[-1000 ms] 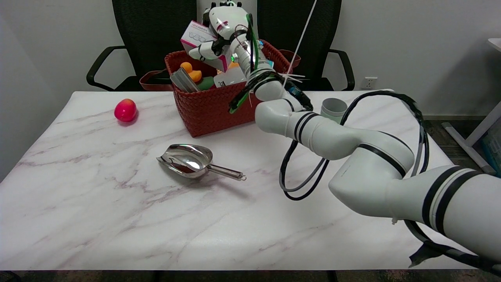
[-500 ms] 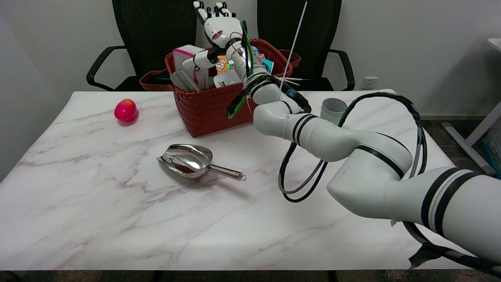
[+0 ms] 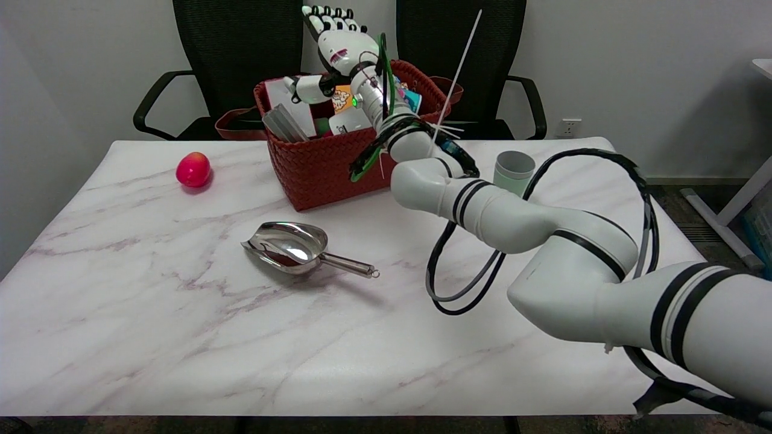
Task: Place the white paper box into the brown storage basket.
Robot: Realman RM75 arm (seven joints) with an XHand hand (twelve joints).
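The white paper box (image 3: 288,103) lies inside the brown storage basket (image 3: 325,163), at its left side among other items. My right hand (image 3: 339,45) hovers above the basket's middle with its fingers spread upward and nothing in them. The thumb reaches left toward the box, close above it; I cannot tell whether it touches. The forearm hides part of the basket's right half.
A red apple-like fruit (image 3: 193,169) lies left of the basket. A metal scoop (image 3: 289,245) rests in front of it. A grey cup (image 3: 514,170) stands to the right. The basket also holds a grey item (image 3: 283,125) and printed packs (image 3: 345,120). Black chairs (image 3: 235,54) stand behind.
The hand held the box above the basket a second ago. It has let the box go, and the box has dropped into the basket's left side. The fingers have opened and the hand has stayed at about the same height.
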